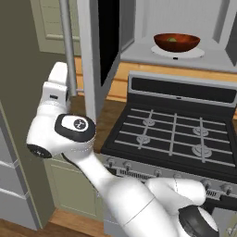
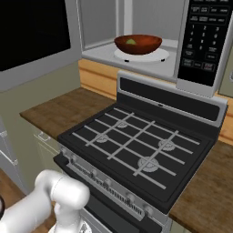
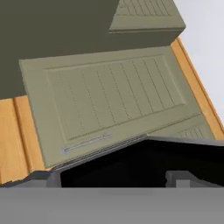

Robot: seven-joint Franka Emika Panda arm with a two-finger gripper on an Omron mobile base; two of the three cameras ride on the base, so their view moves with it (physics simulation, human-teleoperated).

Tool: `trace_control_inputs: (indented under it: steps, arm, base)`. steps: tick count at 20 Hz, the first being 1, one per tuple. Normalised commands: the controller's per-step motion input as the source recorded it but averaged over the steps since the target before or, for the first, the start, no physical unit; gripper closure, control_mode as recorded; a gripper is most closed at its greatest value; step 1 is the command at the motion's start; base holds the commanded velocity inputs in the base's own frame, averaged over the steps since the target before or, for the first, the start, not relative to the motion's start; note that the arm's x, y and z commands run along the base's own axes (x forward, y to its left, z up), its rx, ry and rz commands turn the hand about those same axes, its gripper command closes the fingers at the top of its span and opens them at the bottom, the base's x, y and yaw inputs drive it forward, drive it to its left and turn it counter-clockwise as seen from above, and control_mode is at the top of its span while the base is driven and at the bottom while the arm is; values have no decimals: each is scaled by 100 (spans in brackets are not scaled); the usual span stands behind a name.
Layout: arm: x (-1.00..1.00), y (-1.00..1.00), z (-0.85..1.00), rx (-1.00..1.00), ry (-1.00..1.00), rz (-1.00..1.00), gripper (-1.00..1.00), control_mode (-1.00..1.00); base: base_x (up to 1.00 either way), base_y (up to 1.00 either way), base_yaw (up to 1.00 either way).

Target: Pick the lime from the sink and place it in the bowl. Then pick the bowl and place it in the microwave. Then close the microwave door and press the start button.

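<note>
The reddish-brown bowl point(image 1: 177, 42) point(image 2: 138, 43) stands on the white turntable point(image 2: 157, 56) inside the microwave point(image 2: 207, 36). The light yellow-green lime point(image 1: 172, 40) point(image 2: 131, 42) lies in the bowl. The microwave door point(image 1: 99, 55) point(image 2: 36, 75) stands swung open to the left, its bar handle point(image 1: 68, 46) on the far side. My arm reaches up at the left, with its hand beside that handle. In the hand view my gripper point(image 3: 111, 178) is open, its dark tips far apart with nothing between them, above a black surface. The sink is out of view.
A black gas stove point(image 1: 176, 132) point(image 2: 136, 145) sits under the microwave, with knobs along its front. Wooden counter point(image 2: 59, 109) lies to its left. Green-grey cabinet doors point(image 3: 113, 96) face the hand. A grey appliance point(image 1: 14, 185) stands at the far left.
</note>
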Motion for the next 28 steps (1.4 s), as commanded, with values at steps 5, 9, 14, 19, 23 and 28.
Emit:
trace_control_inputs:
  steps: [5,9,14,19,23,28]
  arm:
    - [-12,-91,17,23,-7,0,-100,-100]
    - [-13,-100,9,31,0,-1,-100,-100]
    - [-1,-100,13,29,0,0,-100,-100]
    - [0,-100,8,27,0,0,-100,-100]
    - [25,-100,0,24,0,0,-100,-100]
    - [41,-95,0,23,0,0,-100,-100]
  base:
    - [0,0,0]
    - [0,0,0]
    - [0,0,0]
    - [0,0,0]
    - [0,0,0]
    - [0,0,0]
